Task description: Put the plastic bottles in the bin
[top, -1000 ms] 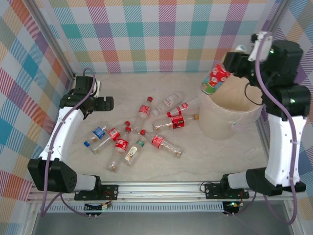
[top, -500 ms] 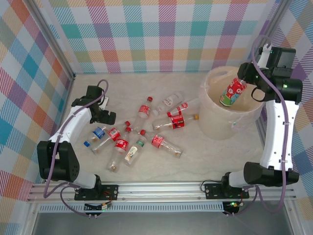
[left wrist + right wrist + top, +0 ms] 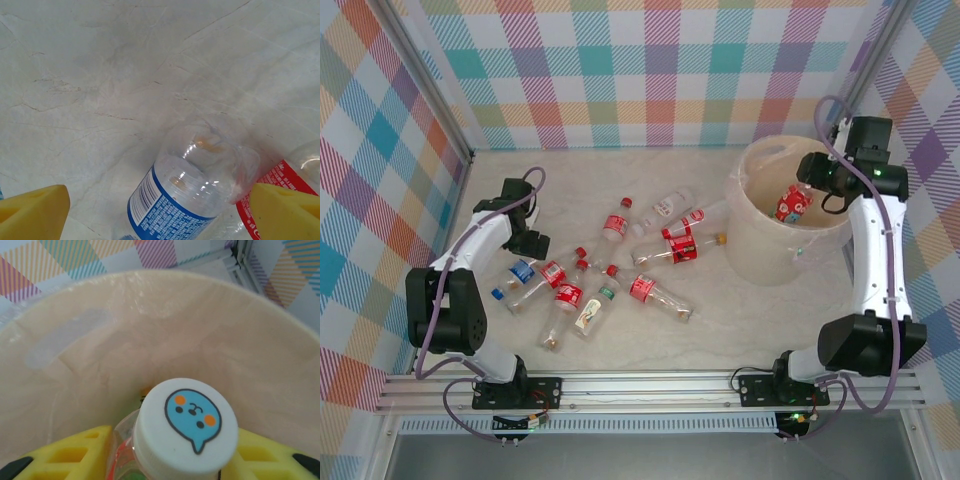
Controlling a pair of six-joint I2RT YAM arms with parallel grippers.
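left pincer [image 3: 531, 240]: low over the counter [image 3: 740, 320] at the left end of the bottle pile; released, jaws wide apart, gripping nothing
left wrist view: left pincer [image 3: 159, 216] straddles the base end of a blue-label bottle [image 3: 192, 180]; yellow fingertips [image 3: 34, 212] sit clear of it on both sides; counter [image 3: 100, 75] runs on beyond
blue-label bottle [image 3: 523, 270]: clear, lying on its side on the counter, just on the near side of the left pincer; a red-label bottle [image 3: 282, 176] lies right beside it, next to the right-hand fingertip
right pincer [image 3: 808, 187]: over the mouth of the bin [image 3: 760, 250]; clenched on the held bottle [image 3: 789, 203]
held bottle: red label, tilted, hanging in the bin's mouth, off the counter
right wrist view: right pincer [image 3: 175, 455] has yellow fingers [image 3: 75, 450] pressed on both sides of the held bottle [image 3: 125, 437]; its cap [image 3: 187, 422] is white with a blue cartoon face, pointing at the camera; pale beige bin [image 3: 225, 350] wall curves behind and around it; handle slot [image 3: 65, 337] upper left
bin: round, translucent white; stands at the far right of the counter, apart from the pile; can't tell what lies on its bottom
loose bottles [image 3: 655, 290]: about ten, on their sides in a scattered cluster mid-counter; mostly red labels, red or white caps; several touching or overlapping; all outside the bin
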